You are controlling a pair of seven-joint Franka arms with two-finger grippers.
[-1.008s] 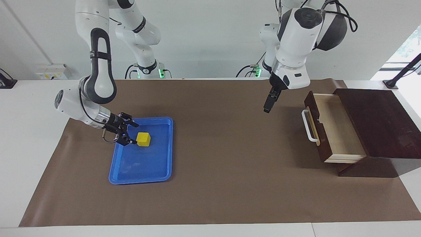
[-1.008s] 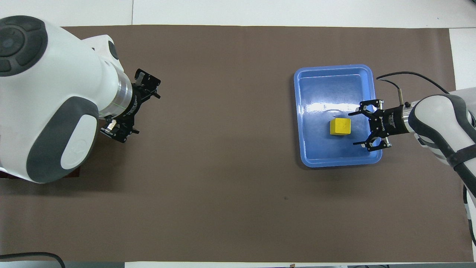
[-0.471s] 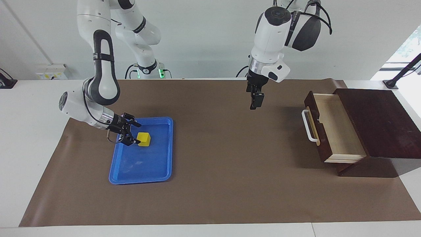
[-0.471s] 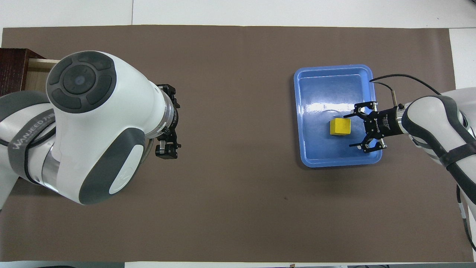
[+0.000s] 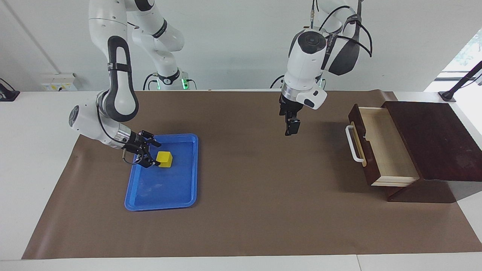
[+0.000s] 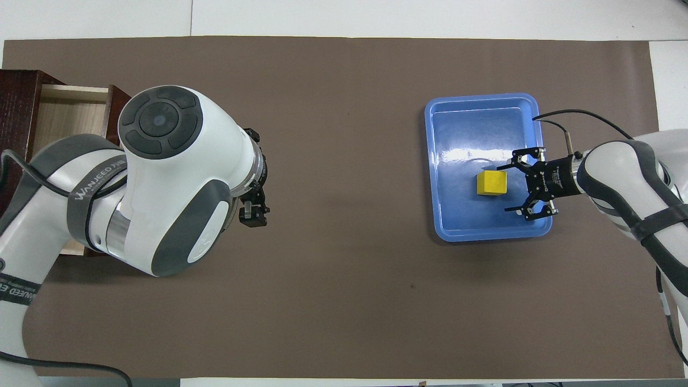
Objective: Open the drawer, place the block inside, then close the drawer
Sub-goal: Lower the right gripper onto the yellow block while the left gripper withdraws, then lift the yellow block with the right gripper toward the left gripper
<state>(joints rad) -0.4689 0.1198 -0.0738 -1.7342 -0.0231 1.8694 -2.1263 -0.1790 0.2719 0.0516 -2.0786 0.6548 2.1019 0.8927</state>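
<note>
**Drawer open, block about to be taken**

Going from the robots' end of the table outward, the left gripper (image 5: 289,129) comes first. It hangs over bare brown mat (image 5: 263,210) between the tray and the drawer, and holds nothing. Its fingertips cannot be made out well in either view, but its jaws read as released. The left arm appears to be waiting, clear of the drawer's path.

Next, low inside the blue tray (image 5: 188,199) at the right arm's end of the table, is the right gripper (image 5: 152,153). It is spread wide, with the block (image 5: 164,159) just beyond its fingertips and no squeeze yet. Reaching in at a moderate tilt from the tray's outer edge will let the fingers bracket the cube's side faces.

The block sits on the tray floor, toward the side nearer the robots.

At the left arm's end, the drawer (image 5: 380,146) stands pulled out of its dark box (image 5: 437,139), the white handle (image 5: 352,143) facing the table's middle and the pale interior bare (ready to receive the cube). Opening looks done, and grasping is the step in hand.
</note>
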